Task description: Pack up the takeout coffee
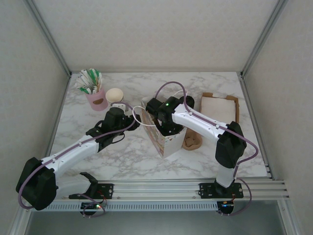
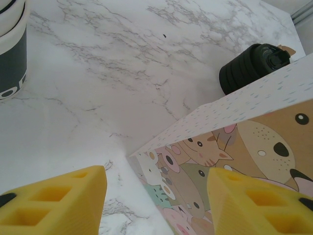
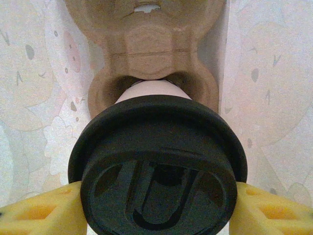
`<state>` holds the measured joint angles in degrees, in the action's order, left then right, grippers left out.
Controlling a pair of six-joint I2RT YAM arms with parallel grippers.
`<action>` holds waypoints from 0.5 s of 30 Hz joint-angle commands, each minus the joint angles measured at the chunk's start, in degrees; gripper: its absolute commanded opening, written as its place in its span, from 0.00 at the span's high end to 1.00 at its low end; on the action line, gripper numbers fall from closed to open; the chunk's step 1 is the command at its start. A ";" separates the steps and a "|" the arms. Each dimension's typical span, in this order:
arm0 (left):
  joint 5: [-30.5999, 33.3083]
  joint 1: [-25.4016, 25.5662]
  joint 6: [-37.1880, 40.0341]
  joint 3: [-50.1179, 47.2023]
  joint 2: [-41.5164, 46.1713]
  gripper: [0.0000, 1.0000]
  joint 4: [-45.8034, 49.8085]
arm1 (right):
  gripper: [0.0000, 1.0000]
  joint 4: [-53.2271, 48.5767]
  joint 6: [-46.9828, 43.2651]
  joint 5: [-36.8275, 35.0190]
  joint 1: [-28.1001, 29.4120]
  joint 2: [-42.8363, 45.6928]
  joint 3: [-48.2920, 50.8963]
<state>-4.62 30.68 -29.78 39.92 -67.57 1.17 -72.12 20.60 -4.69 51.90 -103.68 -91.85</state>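
The right hand (image 3: 156, 208) is inside the printed paper bag (image 1: 166, 144), which stands upright near the centre of the counter (image 1: 122, 159). Its yellow fingers (image 3: 39, 210) bear on opposite sides of the takeout coffee (image 3: 156, 161), gripping it at the black lid. The cup is inside the bag, lid toward the wrist camera, with the bag's printed walls on either side. The cup's base sits at the near pocket of a brown pulp carrier (image 3: 146, 44) in the bottom of the bag. The left hand (image 2: 156, 196) is positioned at the bag's left corner. Its jaws stand wide apart with the corner beyond their tips, and the fingers (image 2: 54, 200) clamp nothing. Beyond the bag's top edge, a black cylinder (image 2: 249, 66) stands on the counter. A stack of cream-rimmed paper cups (image 1: 115, 94) and a pink holder of sachets (image 1: 95, 95) stand at the rear left. A brown pulp piece (image 1: 192, 142) lies just beside the bag on its right.
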 commanded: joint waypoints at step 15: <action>1.28 0.70 0.76 0.95 0.76 0.43 0.10 | 0.35 3.54 0.67 3.41 0.15 -3.24 4.21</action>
<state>-4.62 30.72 -29.78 39.92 -67.57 1.17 -71.16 20.62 -4.71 51.90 -103.53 -91.09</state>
